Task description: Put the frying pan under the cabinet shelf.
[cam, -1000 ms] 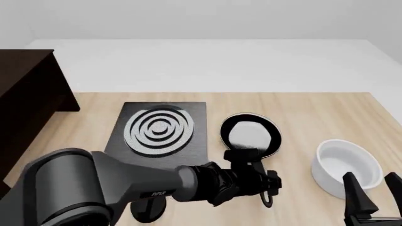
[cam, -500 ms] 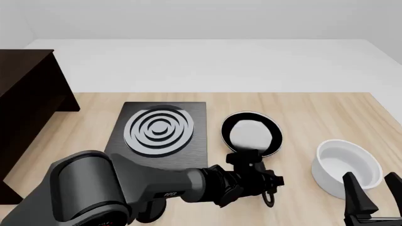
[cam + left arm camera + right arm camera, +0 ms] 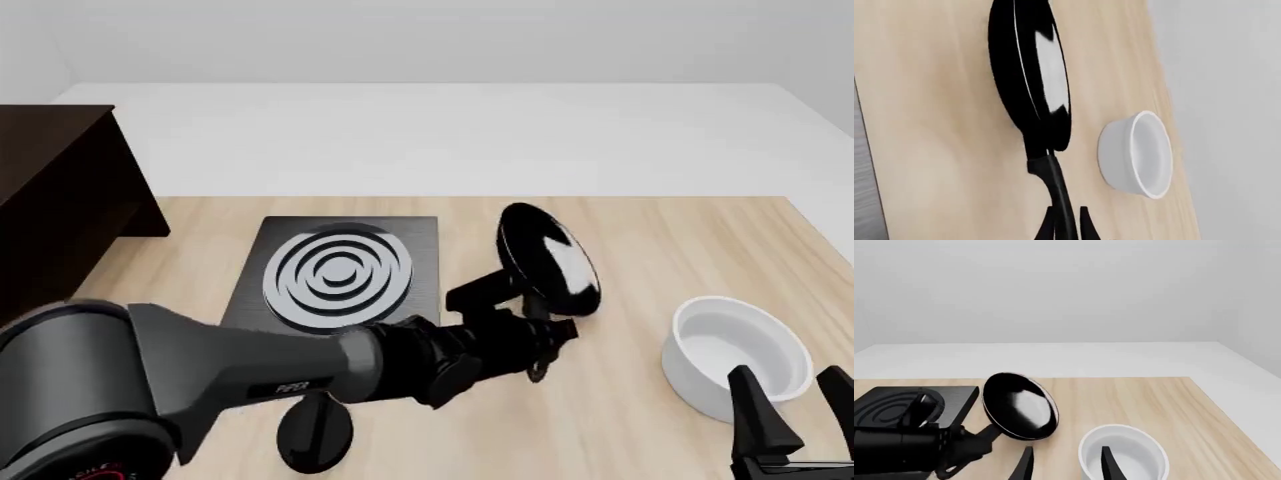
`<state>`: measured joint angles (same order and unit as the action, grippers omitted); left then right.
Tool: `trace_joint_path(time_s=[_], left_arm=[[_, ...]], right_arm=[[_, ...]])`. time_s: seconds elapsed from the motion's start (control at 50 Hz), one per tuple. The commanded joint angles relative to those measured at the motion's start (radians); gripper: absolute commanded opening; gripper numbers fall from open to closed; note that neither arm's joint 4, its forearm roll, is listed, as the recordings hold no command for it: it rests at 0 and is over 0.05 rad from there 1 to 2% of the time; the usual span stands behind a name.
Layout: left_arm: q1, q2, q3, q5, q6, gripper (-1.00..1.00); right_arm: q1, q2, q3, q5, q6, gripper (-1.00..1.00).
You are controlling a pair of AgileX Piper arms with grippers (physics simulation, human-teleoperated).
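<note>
The left gripper (image 3: 534, 335) is clenching the long thin black handle of the small round black frying pan (image 3: 545, 258), its fingers (image 3: 1085, 225) pressing on either side of the handle in the left wrist view. The pan is hanging off the light wooden tabletop (image 3: 641, 240), tipped up nearly on edge just beyond the gripper, its glossy grey-white inside facing toward the right arm's side. The hole at the handle's end is showing just below the gripper in the front view.

On the gripper's left, the black square stove plate with silver rings (image 3: 340, 272) is lying flat on the tabletop, near the pan but not touching it. Much farther to the left, at the tabletop's edge, the large dark brown wooden cabinet shelf (image 3: 60, 200) is standing well apart from the pan.

On the gripper's right, the round white bowl (image 3: 738, 352) is sitting upright on the tabletop, apart from the pan. The right gripper (image 3: 1064, 465) is hovering just before the bowl with its fingers spread and nothing between them.
</note>
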<state>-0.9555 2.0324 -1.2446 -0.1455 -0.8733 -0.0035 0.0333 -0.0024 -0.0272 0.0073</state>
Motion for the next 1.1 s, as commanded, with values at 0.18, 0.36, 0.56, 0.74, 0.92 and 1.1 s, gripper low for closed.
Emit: trace_joint_path(time_s=[0.18, 0.36, 0.56, 0.74, 0.92, 1.1], left_arm=[[0.034, -0.244, 0.060, -0.002, 0.000, -1.00], [0.045, -0.325, 0.125, -0.056, -0.044, -1.00], [0.073, -0.412, 0.241, -0.187, -0.146, -1.00], [0.111, -0.525, 0.349, -0.305, -0.221, -1.00], [0.199, -0.583, 0.475, -0.465, -0.322, -1.00], [0.291, -0.634, 0.609, -0.602, -0.428, -1.00]], right_arm=[[0.000, 0.000, 0.000, 0.000, 0.000, 1.00], [0.000, 0.000, 0.000, 0.000, 0.000, 1.00], [0.000, 0.000, 0.000, 0.000, 0.000, 1.00], [0.000, 0.000, 0.000, 0.000, 0.000, 1.00], [0.000, 0.000, 0.000, 0.000, 0.000, 1.00], [0.000, 0.000, 0.000, 0.000, 0.000, 1.00]])
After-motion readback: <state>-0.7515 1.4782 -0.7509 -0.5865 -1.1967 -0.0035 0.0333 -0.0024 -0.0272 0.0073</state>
